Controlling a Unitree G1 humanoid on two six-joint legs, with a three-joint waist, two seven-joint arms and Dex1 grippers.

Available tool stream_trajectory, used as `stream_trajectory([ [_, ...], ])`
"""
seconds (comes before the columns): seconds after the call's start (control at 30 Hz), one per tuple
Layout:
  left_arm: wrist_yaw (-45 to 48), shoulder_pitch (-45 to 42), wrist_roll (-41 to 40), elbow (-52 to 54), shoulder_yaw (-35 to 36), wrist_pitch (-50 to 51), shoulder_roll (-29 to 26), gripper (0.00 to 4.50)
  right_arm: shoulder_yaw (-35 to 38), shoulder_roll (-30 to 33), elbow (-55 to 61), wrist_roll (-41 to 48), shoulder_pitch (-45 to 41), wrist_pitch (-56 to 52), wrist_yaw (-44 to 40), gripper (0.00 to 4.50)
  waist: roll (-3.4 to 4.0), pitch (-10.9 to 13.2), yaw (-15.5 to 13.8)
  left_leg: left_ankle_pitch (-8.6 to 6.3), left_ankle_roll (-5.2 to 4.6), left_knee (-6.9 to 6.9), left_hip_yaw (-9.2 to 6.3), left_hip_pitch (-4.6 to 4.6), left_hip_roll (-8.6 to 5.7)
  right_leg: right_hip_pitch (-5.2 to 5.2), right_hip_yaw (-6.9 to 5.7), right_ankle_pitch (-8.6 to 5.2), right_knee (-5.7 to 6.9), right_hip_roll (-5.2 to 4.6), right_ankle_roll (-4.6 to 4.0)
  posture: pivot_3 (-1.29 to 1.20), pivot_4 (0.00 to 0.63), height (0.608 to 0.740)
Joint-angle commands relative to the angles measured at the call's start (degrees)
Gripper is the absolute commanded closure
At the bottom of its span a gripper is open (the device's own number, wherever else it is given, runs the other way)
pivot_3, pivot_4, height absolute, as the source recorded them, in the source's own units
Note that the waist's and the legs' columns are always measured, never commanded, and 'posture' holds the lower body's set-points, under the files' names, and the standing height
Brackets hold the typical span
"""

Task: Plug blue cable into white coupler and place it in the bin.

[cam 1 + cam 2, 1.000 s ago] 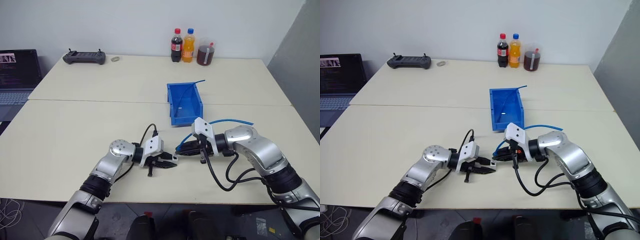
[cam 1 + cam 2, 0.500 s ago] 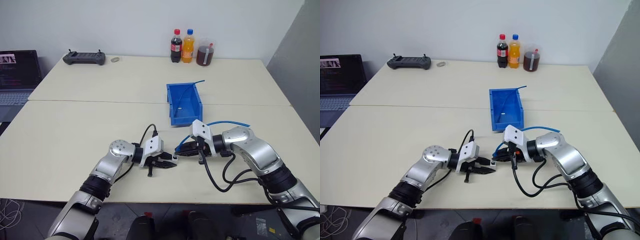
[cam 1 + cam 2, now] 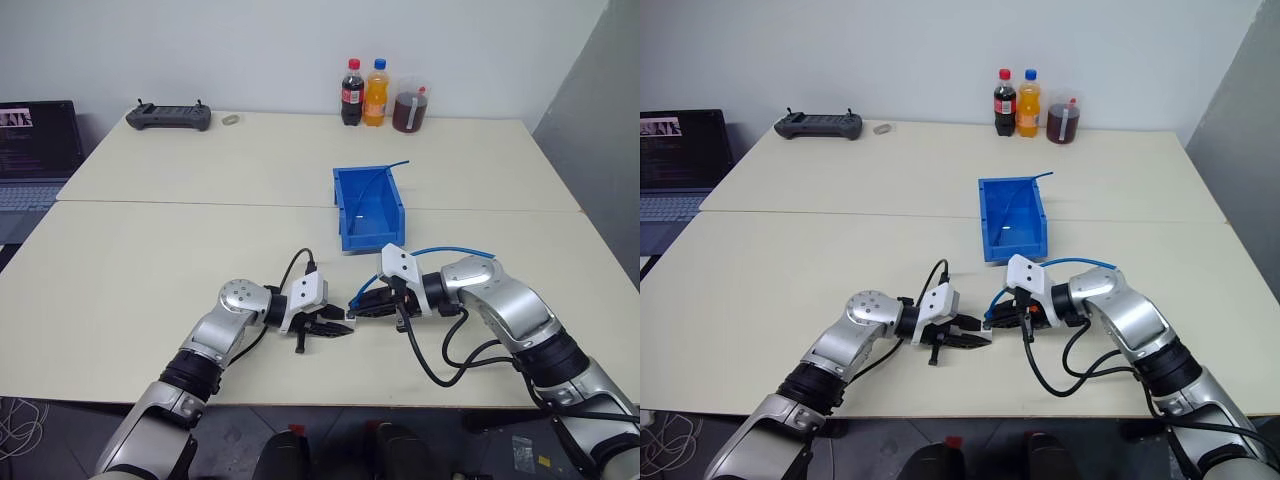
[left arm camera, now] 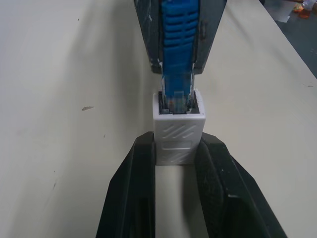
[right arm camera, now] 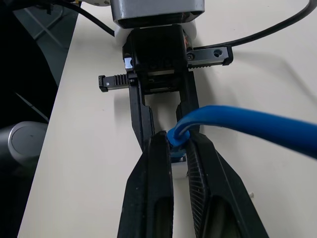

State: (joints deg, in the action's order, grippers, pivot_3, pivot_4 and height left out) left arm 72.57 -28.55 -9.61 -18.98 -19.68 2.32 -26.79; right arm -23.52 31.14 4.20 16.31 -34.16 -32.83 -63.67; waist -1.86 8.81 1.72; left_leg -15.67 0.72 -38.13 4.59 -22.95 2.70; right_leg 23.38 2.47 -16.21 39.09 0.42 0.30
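Note:
My left gripper is shut on the white coupler, low over the table's front middle. Facing it tip to tip, my right gripper is shut on the blue cable's plug end. The clear plug sits in the coupler's socket. In the eye views both grippers meet at the coupler, and the cable arcs back over my right arm. The blue bin stands just beyond them on the table, with another thin blue cable in it.
Two drink bottles and a jug of dark liquid stand at the table's far edge. A black controller lies at the far left, and a laptop sits on a side surface to the left.
My right gripper has moved slightly lower, keeping the cable's plug at the coupler. My left gripper has stayed still.

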Motion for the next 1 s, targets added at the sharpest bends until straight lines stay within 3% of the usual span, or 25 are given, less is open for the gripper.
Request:
stream_trajectory([
  [0.03,-0.5,-0.4,0.4,0.8,1.3,0.5,-0.3,3.72,-1.6,-0.6,-2.0,-2.9,0.3,0.4,1.0,4.36,0.0,0.0,0.0,0.0,0.0,0.0,0.0,0.01,0.0,-0.01,0.0,0.0,0.0,0.0,0.0,0.0,0.15,0.74],
  [0.4,-1.0,-0.3,0.4,1.8,1.7,0.9,-0.4,3.72,-6.9,0.3,-10.1,-10.8,0.3,9.4,-0.9,4.36,0.0,-0.2,0.1,0.01,-0.01,-0.02,0.0,0.22,0.04,-0.16,0.01,0.0,0.08,0.06,0.0,0.0,0.15,0.74],
  [0.6,-2.8,-0.1,0.7,2.0,2.8,-1.4,0.0,3.72,-4.3,-1.1,-10.6,-8.8,0.4,8.2,-0.4,4.36,-0.01,-0.3,0.1,0.05,-0.04,-0.05,0.01,0.27,0.03,-0.18,0.03,0.01,0.22,0.07,-0.01,0.0,0.15,0.74],
  [0.63,-3.1,0.2,0.3,2.6,3.2,-1.3,-0.1,3.02,-3.1,-1.7,-10.0,-7.5,0.2,6.7,0.1,4.36,-0.01,-0.3,0.2,0.05,-0.04,-0.06,0.01,0.28,0.03,-0.18,0.03,0.01,0.24,0.07,-0.01,0.0,0.15,0.74],
  [0.83,-9.1,5.7,-4.0,14.5,9.1,5.8,-0.8,1.86,8.8,-5.7,-6.4,3.6,-2.6,-10.3,4.2,4.36,0.02,-0.2,0.2,0.05,-0.03,-0.11,0.02,0.28,0.03,-0.15,0.06,0.01,0.41,-0.01,-0.02,0.0,0.15,0.74],
  [1.0,-18.8,13.8,-7.4,30.1,14.3,13.8,0.3,0.9,16.9,-5.7,-12.1,10.2,-11.2,-22.3,5.1,4.36,0.08,-0.2,0.1,0.05,-0.02,-0.1,0.0,0.04,-0.02,0.08,0.05,0.01,0.46,-0.11,-0.03,0.0,0.15,0.74],
])
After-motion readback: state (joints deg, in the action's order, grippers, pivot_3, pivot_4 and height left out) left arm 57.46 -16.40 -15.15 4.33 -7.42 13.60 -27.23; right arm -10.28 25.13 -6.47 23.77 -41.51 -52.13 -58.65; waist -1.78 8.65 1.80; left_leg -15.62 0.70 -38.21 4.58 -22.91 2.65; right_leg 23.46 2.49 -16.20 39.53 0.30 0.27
